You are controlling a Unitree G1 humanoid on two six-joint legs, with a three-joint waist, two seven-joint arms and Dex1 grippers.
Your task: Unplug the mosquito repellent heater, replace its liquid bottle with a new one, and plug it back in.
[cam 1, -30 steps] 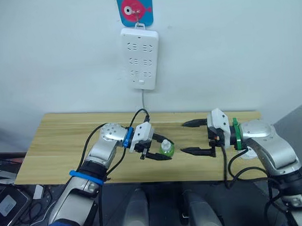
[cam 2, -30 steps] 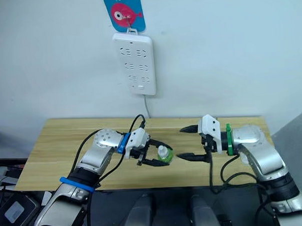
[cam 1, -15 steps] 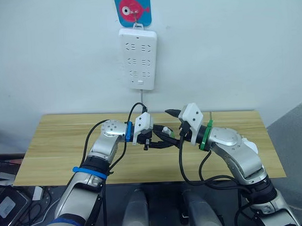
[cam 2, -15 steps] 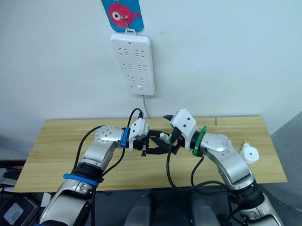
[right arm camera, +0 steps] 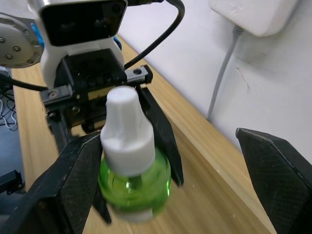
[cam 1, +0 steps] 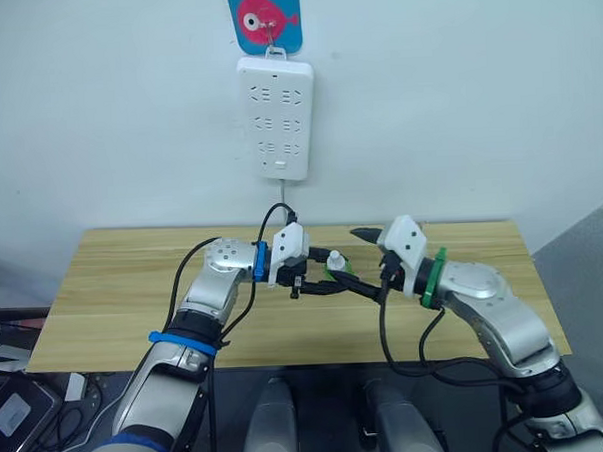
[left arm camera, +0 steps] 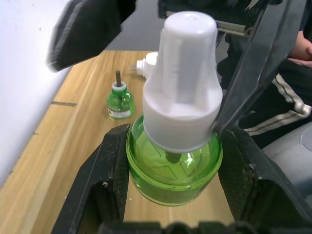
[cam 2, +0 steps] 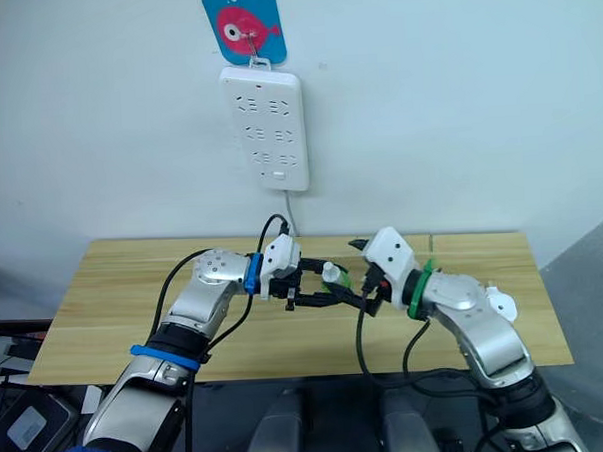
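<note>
While the left gripper (left arm camera: pixel 170 204) pinches the capped green bottle (left arm camera: pixel 174 161) above the table (cam 1: pixel 114 284), the right gripper (right arm camera: pixel 161 180) spread around its cap could knock it loose, with the heater (cam 2: pixel 498 303) lying behind the right arm.

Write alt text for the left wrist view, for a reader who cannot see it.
The left end effector grips a green liquid bottle with a white cap by its body, one black finger on each side. Past it on the wooden table stand a smaller uncapped green bottle and a white unit.
</note>
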